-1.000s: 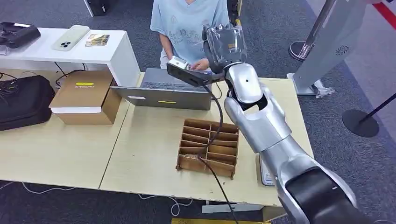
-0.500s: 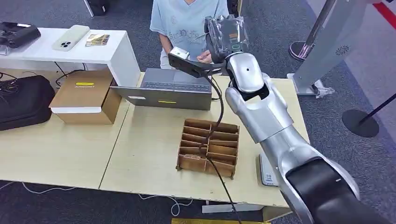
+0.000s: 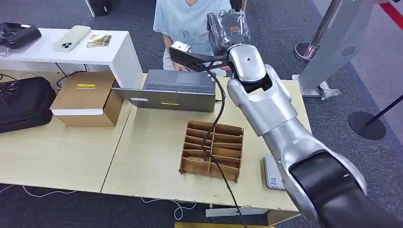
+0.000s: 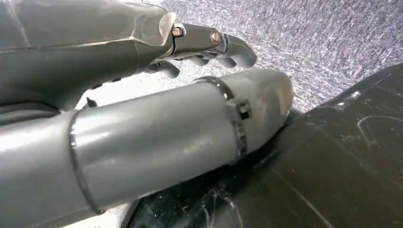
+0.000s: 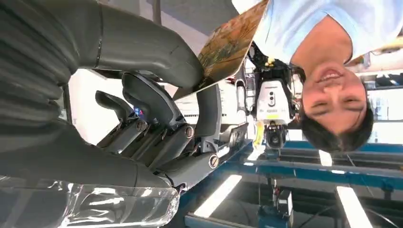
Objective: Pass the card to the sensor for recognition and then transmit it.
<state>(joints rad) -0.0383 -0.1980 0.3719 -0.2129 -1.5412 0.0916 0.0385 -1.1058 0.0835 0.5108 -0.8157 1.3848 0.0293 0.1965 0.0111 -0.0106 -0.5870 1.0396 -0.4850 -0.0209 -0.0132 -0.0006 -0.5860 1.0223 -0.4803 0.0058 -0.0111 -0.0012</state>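
Head view: right hand (image 3: 229,29) reaching over laptop (image 3: 173,90) toward person (image 3: 190,23), above divider box (image 3: 212,149). Right wrist view: pinching card (image 5: 231,42) before person. Left wrist view: left hand (image 4: 209,45) hanging, fingers loosely apart, holding nothing

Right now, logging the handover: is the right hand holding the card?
Yes. In the right wrist view the right hand pinches the card between thumb and fingers.

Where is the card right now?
The card is pinched in the robot's right hand, seen in the right wrist view, raised past the far edge of the table toward the person in the light blue shirt.
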